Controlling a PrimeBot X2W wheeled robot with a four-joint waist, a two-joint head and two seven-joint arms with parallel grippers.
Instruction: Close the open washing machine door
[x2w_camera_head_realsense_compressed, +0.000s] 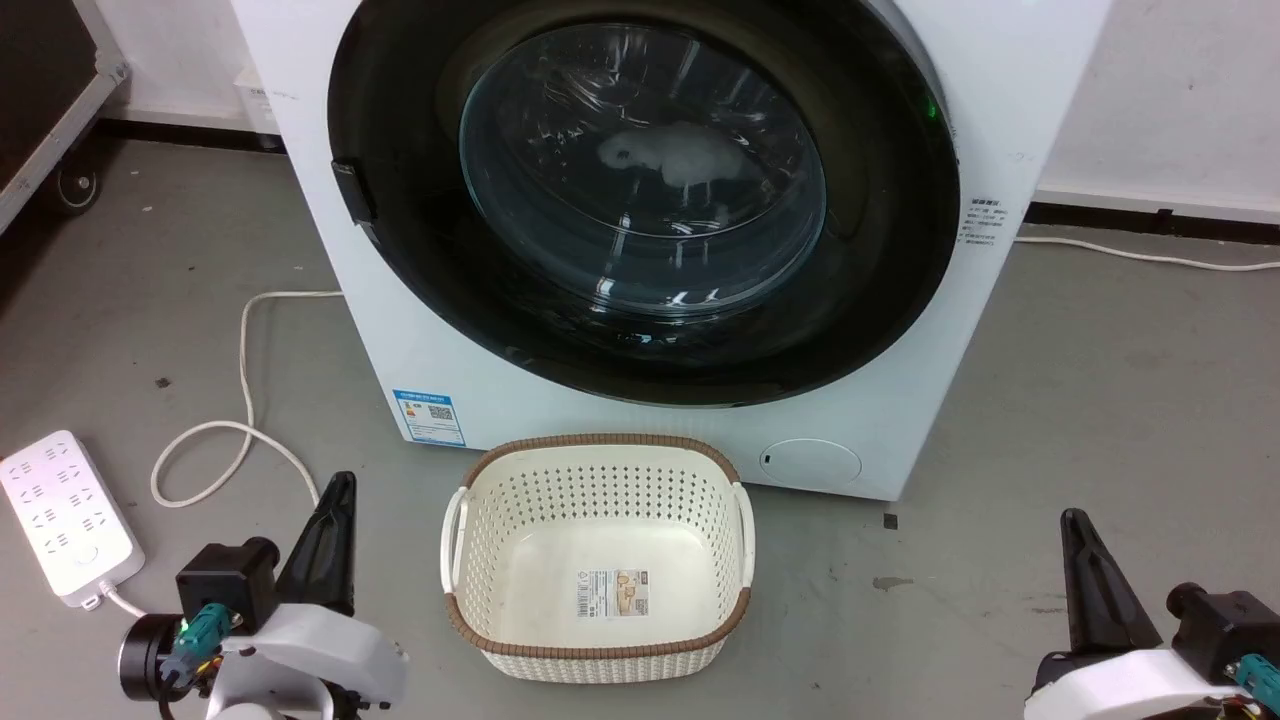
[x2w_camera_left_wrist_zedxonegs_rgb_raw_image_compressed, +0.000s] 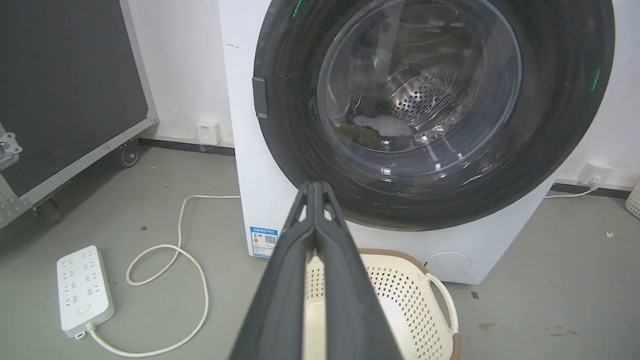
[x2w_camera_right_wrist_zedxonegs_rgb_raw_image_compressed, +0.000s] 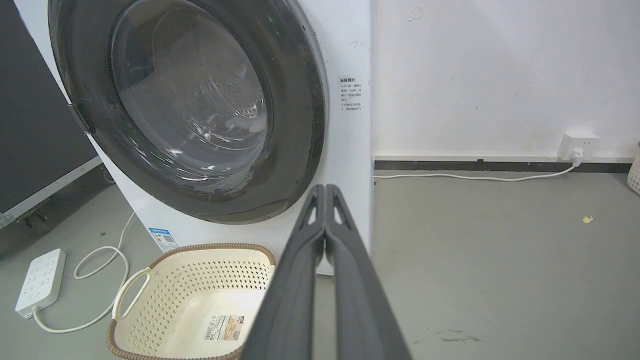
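The washing machine (x2w_camera_head_realsense_compressed: 880, 420) is a big white front-loader standing straight ahead. Its round black-rimmed door (x2w_camera_head_realsense_compressed: 640, 200) stands slightly open, with the handle notch at the rim's left edge. Through the glass bowl I see the steel drum and a pale item inside. The door (x2w_camera_left_wrist_zedxonegs_rgb_raw_image_compressed: 435, 100) looks ajar in the right wrist view too. My left gripper (x2w_camera_head_realsense_compressed: 335, 482) is low at the left, shut and holding nothing, well short of the machine. My right gripper (x2w_camera_head_realsense_compressed: 1075, 518) is low at the right, also shut and holding nothing.
A cream perforated laundry basket (x2w_camera_head_realsense_compressed: 600, 441) with a brown rim sits on the floor just before the machine, between my arms. A white power strip (x2w_camera_head_realsense_compressed: 65, 515) and its looping cable (x2w_camera_head_realsense_compressed: 245, 400) lie at the left. A black wheeled case (x2w_camera_left_wrist_zedxonegs_rgb_raw_image_compressed: 65, 90) stands far left.
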